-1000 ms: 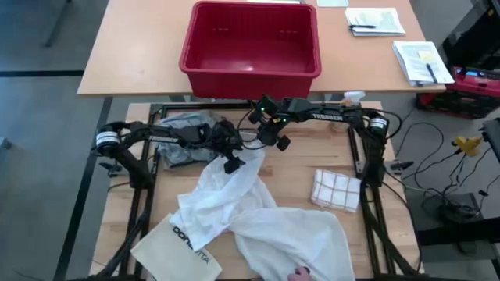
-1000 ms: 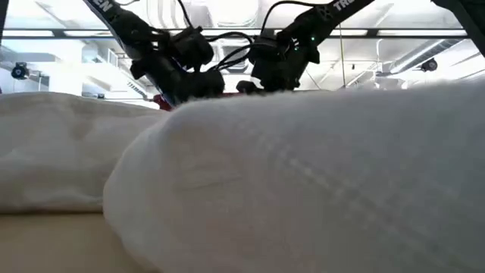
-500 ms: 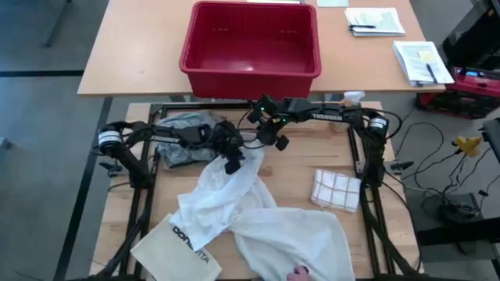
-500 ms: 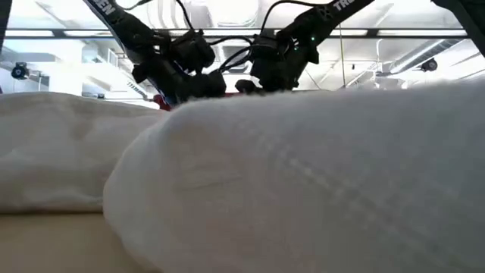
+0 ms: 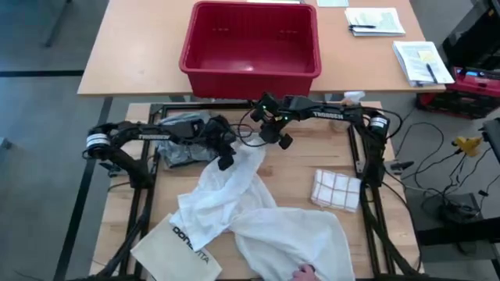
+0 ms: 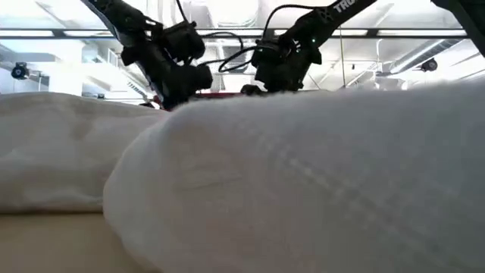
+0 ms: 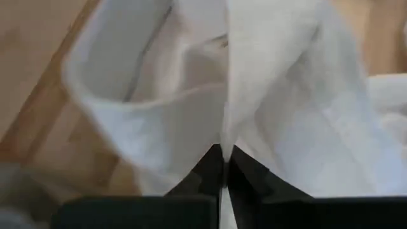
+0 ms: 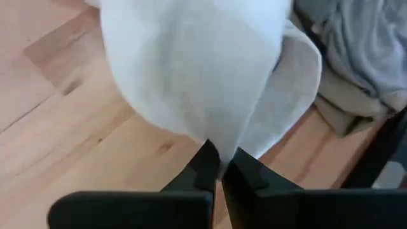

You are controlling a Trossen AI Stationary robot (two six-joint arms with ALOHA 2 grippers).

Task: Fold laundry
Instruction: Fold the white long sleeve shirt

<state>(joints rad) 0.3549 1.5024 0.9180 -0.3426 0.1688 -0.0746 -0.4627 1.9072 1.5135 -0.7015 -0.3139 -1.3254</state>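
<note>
Pinching the white shirt (image 5: 234, 195) at its far edge, I have the left gripper (image 5: 225, 160) and right gripper (image 5: 279, 139) both clamped on cloth, lifting it off the surface (image 5: 297, 168) to spread it.

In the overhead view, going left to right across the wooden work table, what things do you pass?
Grey T-shirt → left gripper, shut on the white shirt → right gripper, also shut on it → checked cloth. The printed bag overlaps the shirt, so I left it out.
</note>
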